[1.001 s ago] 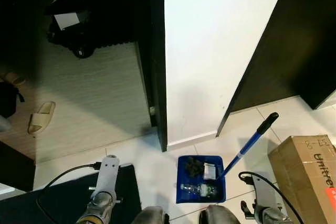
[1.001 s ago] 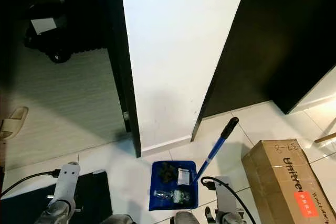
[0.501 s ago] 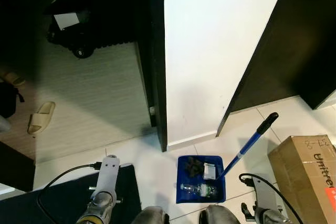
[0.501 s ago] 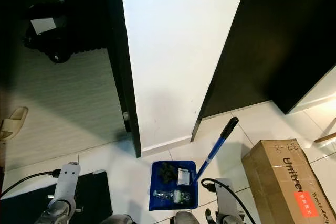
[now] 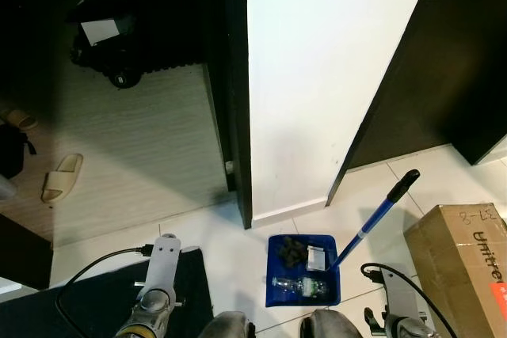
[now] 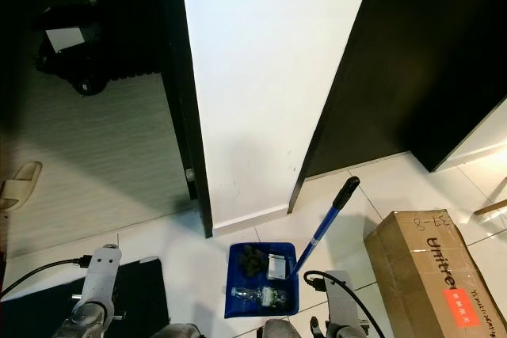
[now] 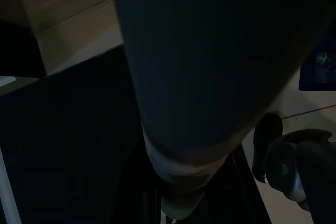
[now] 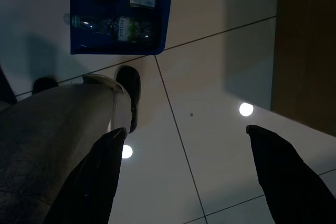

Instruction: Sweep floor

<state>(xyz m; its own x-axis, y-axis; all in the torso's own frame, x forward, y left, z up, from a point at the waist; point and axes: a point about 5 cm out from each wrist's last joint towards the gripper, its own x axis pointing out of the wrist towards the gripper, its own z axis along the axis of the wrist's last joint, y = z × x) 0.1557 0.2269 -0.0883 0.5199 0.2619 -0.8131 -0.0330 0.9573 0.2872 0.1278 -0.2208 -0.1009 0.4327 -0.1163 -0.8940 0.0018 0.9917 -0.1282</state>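
— Where was the dustpan?
— The blue dustpan (image 5: 304,269) sat flat on the white tile floor (image 5: 230,235), just before the robot's feet, at the foot of the white wall (image 5: 317,77). Its blue handle (image 5: 372,223) with a black grip leaned up and to the right, toward the cardboard box (image 5: 463,263). Inside lay a clear plastic bottle (image 5: 299,283), a dark clump and a small white packet.
— And the arms?
— Both hung low beside the body, forearms pointing forward. The left arm (image 5: 158,275) was over a black mat (image 5: 103,298); the right arm (image 5: 396,302) was between dustpan and box, touching neither.
— The fingers?
— The right gripper (image 8: 189,177) pointed down at bare tile, its two black fingers spread wide apart, holding nothing. The left wrist view was too dark — I couldn't tell.
— Anything else?
— A slipper (image 5: 62,177) lay on the wood floor through the doorway.
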